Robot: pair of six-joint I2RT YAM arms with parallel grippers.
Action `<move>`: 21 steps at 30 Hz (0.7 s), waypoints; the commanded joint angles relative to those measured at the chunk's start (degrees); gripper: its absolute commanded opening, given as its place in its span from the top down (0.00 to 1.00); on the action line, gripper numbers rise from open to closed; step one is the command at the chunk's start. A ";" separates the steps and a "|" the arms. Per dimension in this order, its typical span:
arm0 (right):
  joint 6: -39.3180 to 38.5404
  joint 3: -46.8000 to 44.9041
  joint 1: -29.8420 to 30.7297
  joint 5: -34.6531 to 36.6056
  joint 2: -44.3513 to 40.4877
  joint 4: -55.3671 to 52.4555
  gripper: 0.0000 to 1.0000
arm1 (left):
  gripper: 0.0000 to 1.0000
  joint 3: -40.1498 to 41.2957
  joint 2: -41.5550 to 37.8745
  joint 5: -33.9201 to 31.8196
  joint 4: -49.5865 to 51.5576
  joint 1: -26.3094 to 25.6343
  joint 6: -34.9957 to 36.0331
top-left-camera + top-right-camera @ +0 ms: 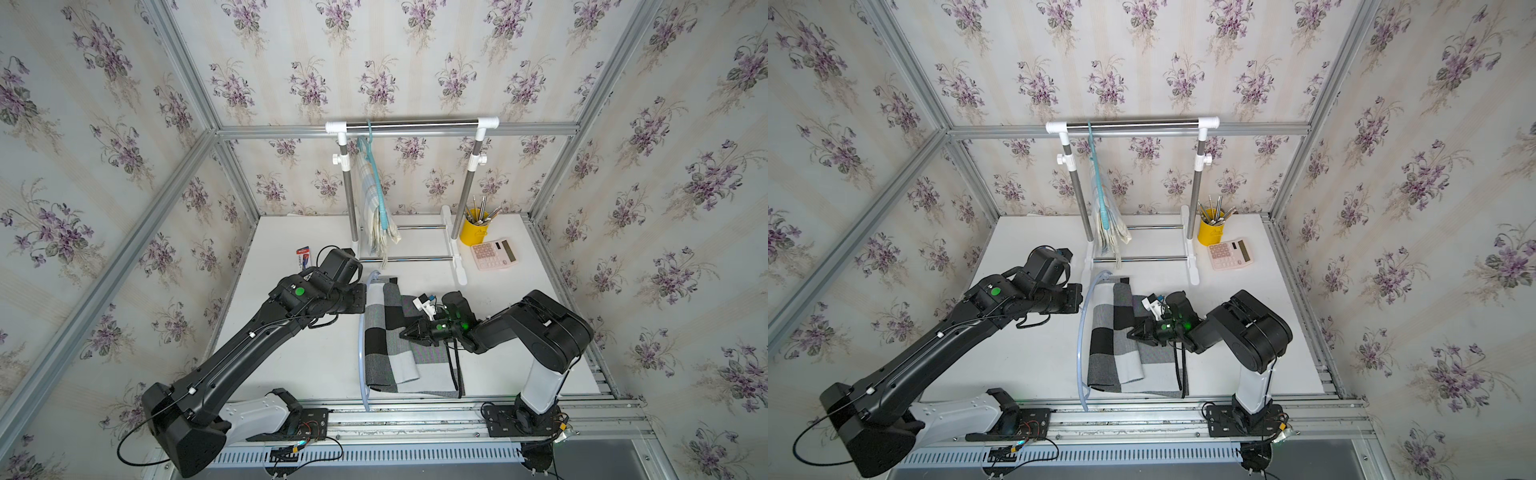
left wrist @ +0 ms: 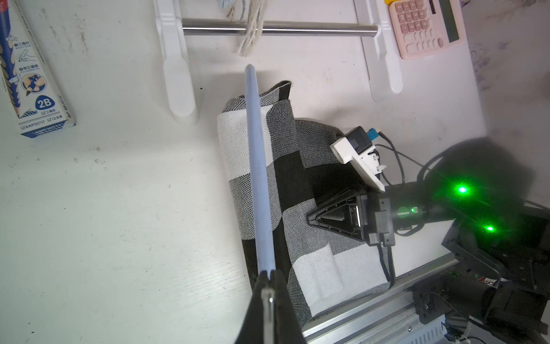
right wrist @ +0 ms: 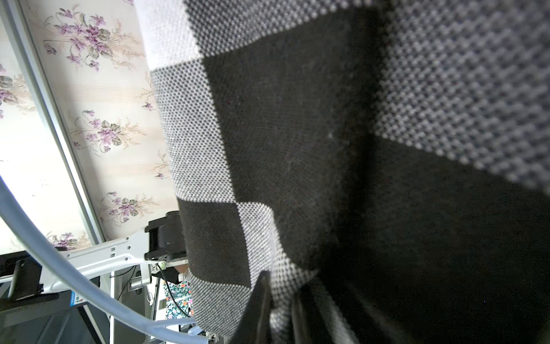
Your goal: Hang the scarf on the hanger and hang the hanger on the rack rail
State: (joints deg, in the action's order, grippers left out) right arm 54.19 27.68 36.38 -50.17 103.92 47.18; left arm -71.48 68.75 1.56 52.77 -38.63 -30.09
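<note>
I had the left gripper (image 2: 268,281) clamped tight on the pale blue hanger (image 2: 258,178), whose thin bar ran along the left side of the checked scarf (image 1: 388,349), from the desk's (image 1: 299,357) front edge toward the rack (image 1: 411,124) at the back. The right gripper (image 1: 405,332) was pinched closed on a fold of the scarf. The scarf lay bunched mid-desk near the front edge, and I couldn't tell whether any of it was over the bar; a calculator (image 1: 494,254) and yellow pen cup (image 1: 473,233) sat by the back right corner.
</note>
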 commanded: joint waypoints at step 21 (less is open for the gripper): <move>2.42 -12.43 0.62 9.30 -26.61 -7.98 1.00 | 1.00 -47.42 10.40 -1.39 29.24 1.19 5.29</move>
State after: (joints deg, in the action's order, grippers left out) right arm 57.71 17.02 37.06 -44.18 77.73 43.94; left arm -115.33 78.17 1.87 80.38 -37.60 -26.11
